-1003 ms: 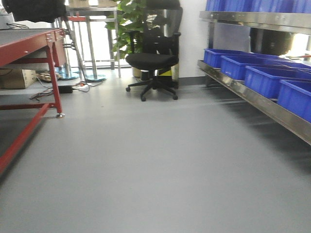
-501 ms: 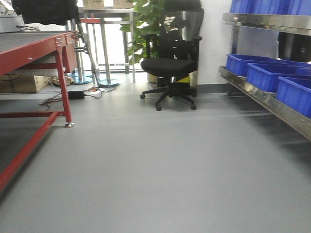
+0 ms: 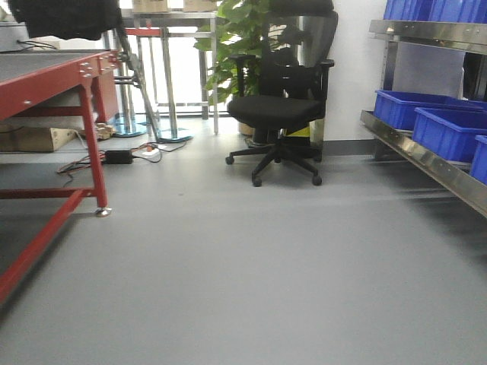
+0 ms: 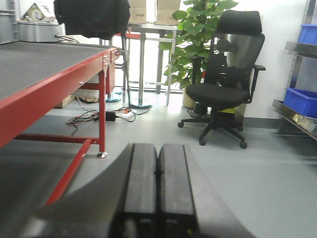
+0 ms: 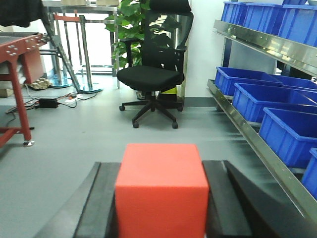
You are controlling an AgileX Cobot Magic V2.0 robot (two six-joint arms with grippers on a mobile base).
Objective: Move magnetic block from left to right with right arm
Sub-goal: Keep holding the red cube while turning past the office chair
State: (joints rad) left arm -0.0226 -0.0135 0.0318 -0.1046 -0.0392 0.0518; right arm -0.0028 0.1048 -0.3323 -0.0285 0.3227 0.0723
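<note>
Magnetic block (image 5: 162, 191), seemingly gripped, right wrist only.

Bright, even indoor light is seen in all three views. Daylight is admitted through the window (image 3: 183, 68) beside the plant (image 3: 236, 38), where detail is washed out. Soft shadows are cast beneath the red table (image 3: 46, 76) and the office chair (image 3: 281, 114). The front view is slightly soft and grainy. In the wrist views, the left gripper (image 4: 157, 148) and the magnetic block (image 5: 162, 191) are rendered blurred at close range.
</note>
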